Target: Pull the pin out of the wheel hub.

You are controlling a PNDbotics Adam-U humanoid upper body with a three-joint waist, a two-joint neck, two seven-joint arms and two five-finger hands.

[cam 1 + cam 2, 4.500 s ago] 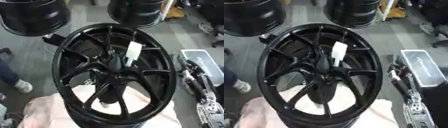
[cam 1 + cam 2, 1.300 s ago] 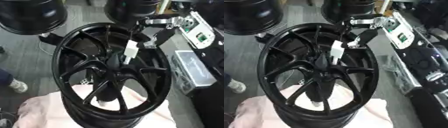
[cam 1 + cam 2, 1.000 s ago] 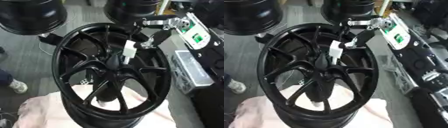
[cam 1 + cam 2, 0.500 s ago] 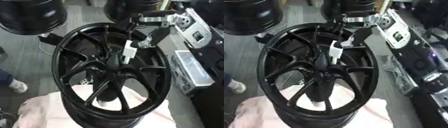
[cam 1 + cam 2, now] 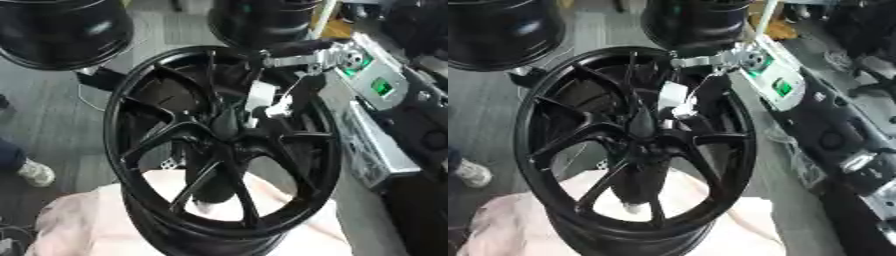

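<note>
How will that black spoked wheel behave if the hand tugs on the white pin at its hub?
The black spoked wheel looks rigid and probably heavy, so it should hardly shift. It sits on pale cloth, which might let it rock slightly. The right hand is at the white pin.

A black multi-spoke wheel hub (image 5: 636, 145) stands tilted on a pale cloth (image 5: 710, 220), its open face toward the camera. A white pin (image 5: 672, 97) sticks up just above the hub's centre. The right hand (image 5: 702, 75) reaches in from the upper right, its black and silver fingers (image 5: 693, 112) bent down beside the pin, touching or nearly so. Two more black wheels (image 5: 697, 20) lie behind.
</note>
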